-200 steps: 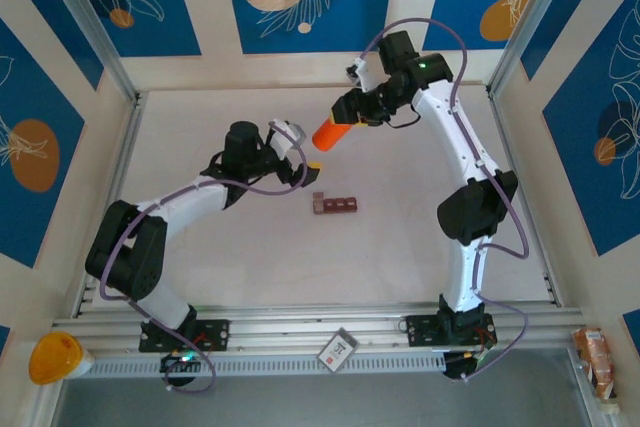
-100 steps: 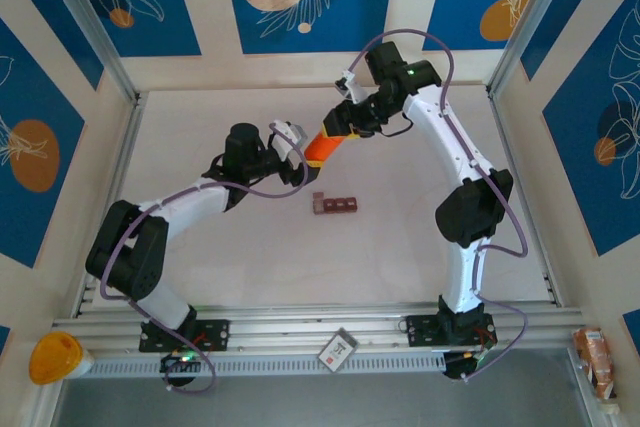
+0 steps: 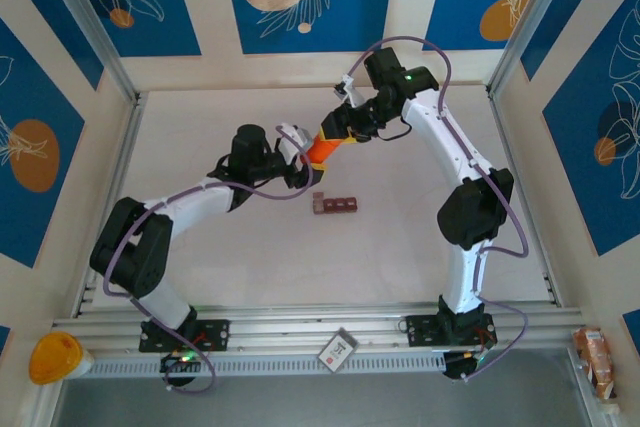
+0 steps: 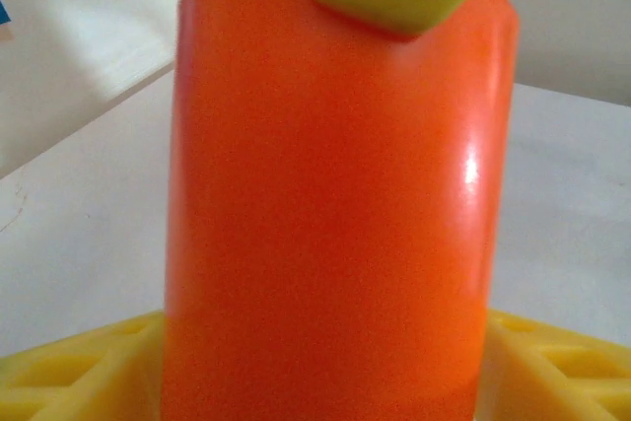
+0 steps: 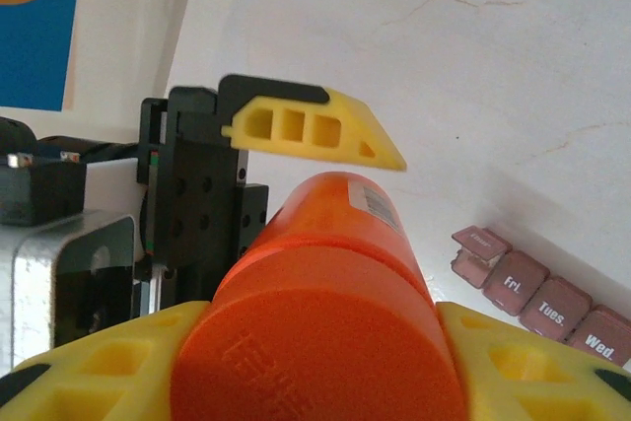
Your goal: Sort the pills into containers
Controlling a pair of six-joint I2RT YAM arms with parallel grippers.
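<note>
A dark reddish-brown strip of containers (image 3: 335,205) lies flat near the middle of the pale counter (image 3: 400,257). Its long axis runs left to right in the overhead view. The right wrist view shows the containers (image 5: 542,295) with their lids facing up and marked with days of the week.

Just beyond the strip, apart from it and raised off the counter, an orange bottle (image 3: 323,147) slants from upper right down to lower left.

The right hand (image 3: 338,130) pinches the upper end of the bottle, a yellow finger pressed to each side. Its arm reaches in from the right, arching high and bending back toward the centre.

The left hand (image 3: 308,159) straddles the lower end, with the bottle between its fingers. They do not yet press on it. The left arm stretches low across the counter from the near left.
</note>
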